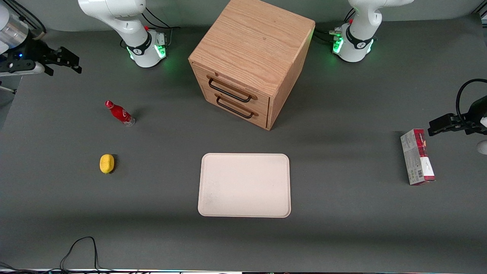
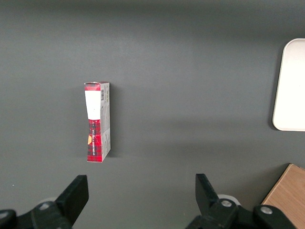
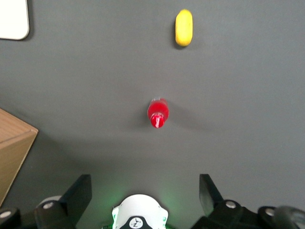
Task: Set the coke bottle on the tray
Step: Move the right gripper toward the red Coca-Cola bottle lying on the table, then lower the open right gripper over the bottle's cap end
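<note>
From my console, the coke bottle point(image 1: 119, 113) stood upright on the dark table point(image 1: 342, 228), toward the working arm's end, with its red cap uppermost and its clear base on the mat. In the right wrist view I looked almost straight down on its cap point(image 3: 157, 113). Nothing touched it.

The yellow lemon-like object point(image 1: 107, 163) lay nearer to the front camera than the bottle, well apart from it, and showed in the wrist view too point(image 3: 184, 27).

The tray point(image 1: 244, 185) sat flat near the middle of the table, nearer to the front camera than the wooden drawer cabinet point(image 1: 251, 61), in front of its two drawers. I saw it bare, with the bottle well apart from it.

The gripper point(image 1: 64, 61) hung high above the table at the working arm's end, farther from the front camera than the bottle and well clear of it. In the wrist view its two fingers point(image 3: 78, 193) were spread wide, with a white arm base showing between them, gripping nothing and touching nothing.

A red-and-grey carton box point(image 1: 417, 156) lay toward the parked arm's end of the table.
</note>
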Motion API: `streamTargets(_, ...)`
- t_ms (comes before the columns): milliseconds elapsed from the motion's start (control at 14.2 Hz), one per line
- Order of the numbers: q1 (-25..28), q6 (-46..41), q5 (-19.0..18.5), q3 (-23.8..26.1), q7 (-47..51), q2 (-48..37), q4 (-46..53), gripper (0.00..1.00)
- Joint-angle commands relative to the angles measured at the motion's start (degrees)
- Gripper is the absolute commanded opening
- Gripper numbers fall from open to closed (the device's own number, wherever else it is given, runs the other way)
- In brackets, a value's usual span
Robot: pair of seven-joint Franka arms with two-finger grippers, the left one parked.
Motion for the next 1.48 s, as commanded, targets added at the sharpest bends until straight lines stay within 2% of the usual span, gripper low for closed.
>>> streamTargets(0, 0.49, 2.11, -1.58, -0.55, -1.19, -2.04, -3.09, 1.00)
streamTargets(1128, 0.31, 32.51, -1.58, -2.40, -1.19, 6.13, -23.66, 1.00)
streamTargets(1410, 0.40, 38.83, -1.58, -4.76, -3.29, 6.66, -28.40, 1.00)
